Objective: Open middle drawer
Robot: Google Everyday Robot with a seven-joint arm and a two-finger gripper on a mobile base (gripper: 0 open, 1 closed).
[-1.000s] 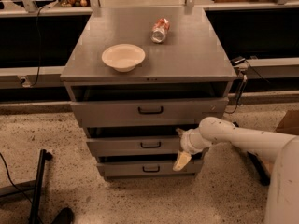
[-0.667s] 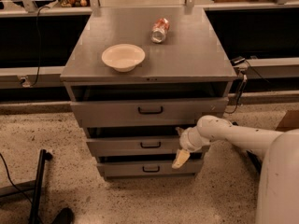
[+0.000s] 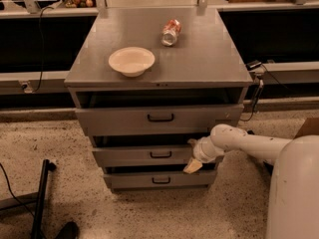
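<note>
Gripper point(image 3: 191, 154) at right end of middle drawer point(image 3: 144, 156), fingers point(image 3: 192, 167) apart; bowl point(image 3: 131, 60) and can point(image 3: 170, 32) atop cabinet point(image 3: 212, 59).

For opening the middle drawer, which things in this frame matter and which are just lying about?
Part of the job: middle drawer; its black handle; gripper, at the drawer front's right end.

Just lying about: white bowl and drink can on its side, both on the cabinet top; top drawer; bottom drawer.

Pincer point(image 3: 192, 156) (at middle drawer point(image 3: 129, 156)) partly hidden
</note>
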